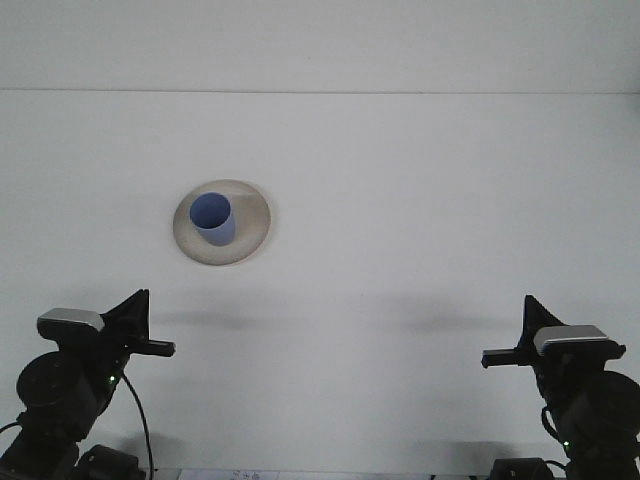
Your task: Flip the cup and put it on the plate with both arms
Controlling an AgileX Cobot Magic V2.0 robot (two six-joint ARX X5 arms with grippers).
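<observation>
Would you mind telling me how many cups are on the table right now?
1. The blue cup stands upright, mouth up, on the beige plate, left of centre on the table. Nothing seems hidden.

The cup (213, 218) stands upright on the plate (251, 222), which lies on the desk (420, 200) left of centre and toward the back. The left gripper (140, 330) sits at the near left edge, the right gripper (512, 340) at the near right, both well apart from the plate and seemingly above the desk.

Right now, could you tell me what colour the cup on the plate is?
The cup is blue, front view.
</observation>
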